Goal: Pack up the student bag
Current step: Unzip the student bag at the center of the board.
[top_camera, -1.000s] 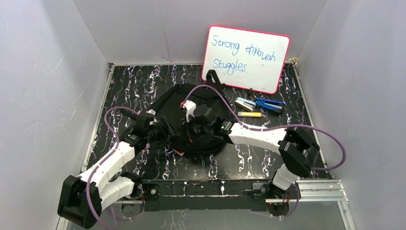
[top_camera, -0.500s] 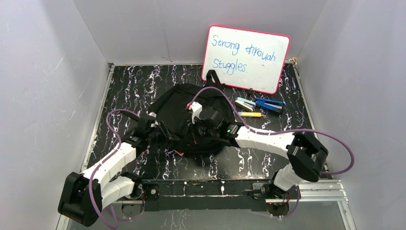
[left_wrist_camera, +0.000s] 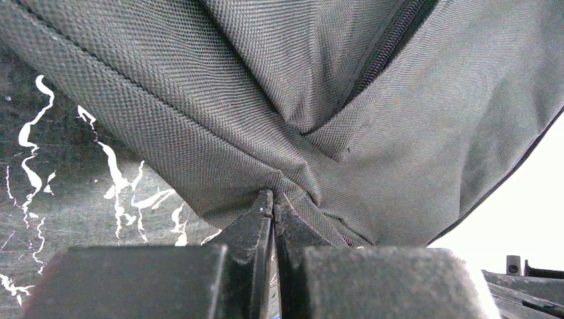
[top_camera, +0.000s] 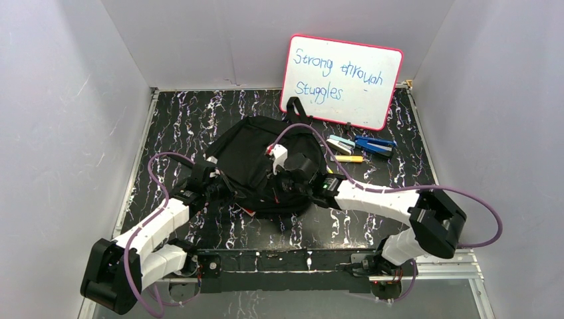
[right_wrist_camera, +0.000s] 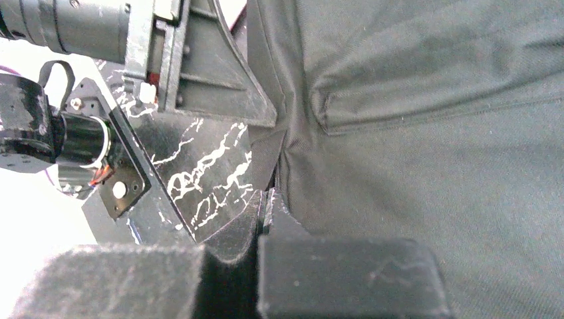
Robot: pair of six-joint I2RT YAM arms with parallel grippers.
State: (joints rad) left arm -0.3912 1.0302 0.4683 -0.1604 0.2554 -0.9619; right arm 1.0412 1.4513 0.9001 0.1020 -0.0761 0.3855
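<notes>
The student bag overruns both wrist views, its inside hidden.

Left arm & right arm: white link shells, black joint housings, large black base blocks. One purple cable per arm, routed ext. in loose loops. Left gripper & right gripper: matt black wedge fingers, scuffed, mounted on coarse-textured black blocks.
</notes>
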